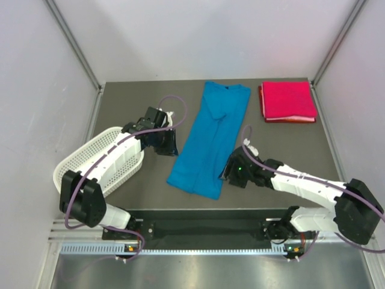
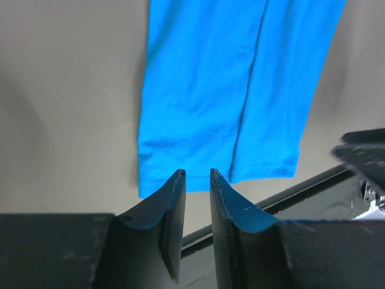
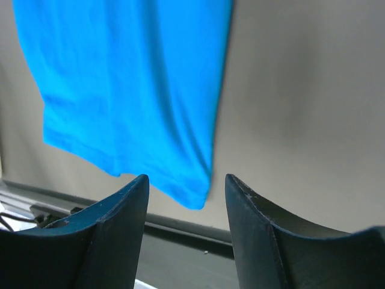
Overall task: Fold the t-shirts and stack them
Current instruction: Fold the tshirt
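Left claw [image 2: 197, 176] slightly parted, empty, blue t-shirt [image 1: 210, 139] folded lengthwise, lying flat

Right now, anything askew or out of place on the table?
The blue shirt lies diagonally, a long strip folded only lengthwise, its hem near the table's front edge. The pink shirt sits folded square in the far right corner. Nothing damaged.

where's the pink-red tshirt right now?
Top view: the folded pink-red t-shirt lies at the far right corner of the table, apart from the blue t-shirt stretched out to its left.
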`<state>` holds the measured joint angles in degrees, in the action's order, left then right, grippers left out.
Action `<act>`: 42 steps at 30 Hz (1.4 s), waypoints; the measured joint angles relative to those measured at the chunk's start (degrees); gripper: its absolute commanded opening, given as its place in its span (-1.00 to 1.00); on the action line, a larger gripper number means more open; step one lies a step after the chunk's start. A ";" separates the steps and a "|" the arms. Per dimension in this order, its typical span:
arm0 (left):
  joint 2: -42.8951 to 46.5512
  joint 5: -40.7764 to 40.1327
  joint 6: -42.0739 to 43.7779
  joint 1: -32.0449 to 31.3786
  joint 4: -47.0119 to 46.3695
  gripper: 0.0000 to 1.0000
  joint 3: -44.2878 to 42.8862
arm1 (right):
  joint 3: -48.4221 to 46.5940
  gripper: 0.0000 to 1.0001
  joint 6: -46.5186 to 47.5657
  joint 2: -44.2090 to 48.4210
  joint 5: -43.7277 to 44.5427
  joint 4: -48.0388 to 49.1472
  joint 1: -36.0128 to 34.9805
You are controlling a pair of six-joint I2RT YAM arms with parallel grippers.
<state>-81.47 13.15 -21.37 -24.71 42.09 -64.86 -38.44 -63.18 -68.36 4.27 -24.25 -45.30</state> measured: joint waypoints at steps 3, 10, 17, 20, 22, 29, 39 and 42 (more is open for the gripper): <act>-0.04 0.57 0.50 0.00 -0.02 -0.43 0.02 | 1.05 0.06 -4.07 -1.40 0.55 2.10 -4.66; -0.04 0.76 1.05 0.00 -0.02 -0.44 0.37 | 1.01 -0.04 -10.97 -6.16 3.91 3.37 -13.55; -0.04 0.96 1.42 0.00 -0.09 -0.44 1.73 | 0.98 -0.07 -16.52 -8.00 6.51 3.26 -17.42; -0.04 0.94 1.44 0.00 -0.09 -0.44 2.21 | 0.98 -0.10 -17.97 -9.40 7.15 3.21 -18.27; -0.04 0.94 1.46 0.00 -0.09 -0.44 2.43 | 0.87 -0.10 -18.51 -9.92 8.07 2.58 -18.58; -0.02 0.92 1.60 0.00 -0.52 -0.44 3.28 | 0.87 -0.14 -19.96 -10.03 10.84 -0.04 -19.19; 0.00 0.96 1.60 0.00 -0.55 -0.44 3.58 | 3.17 -0.71 -21.86 -9.38 11.37 2.08 -19.23; 0.00 1.20 1.60 0.00 -0.55 -0.39 3.58 | 3.26 -1.00 -21.66 -9.25 11.39 1.92 -19.26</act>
<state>-81.47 14.35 -19.77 -24.71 41.54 -61.28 -35.18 -84.84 -77.60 15.66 -22.33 -64.55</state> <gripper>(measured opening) 0.290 0.060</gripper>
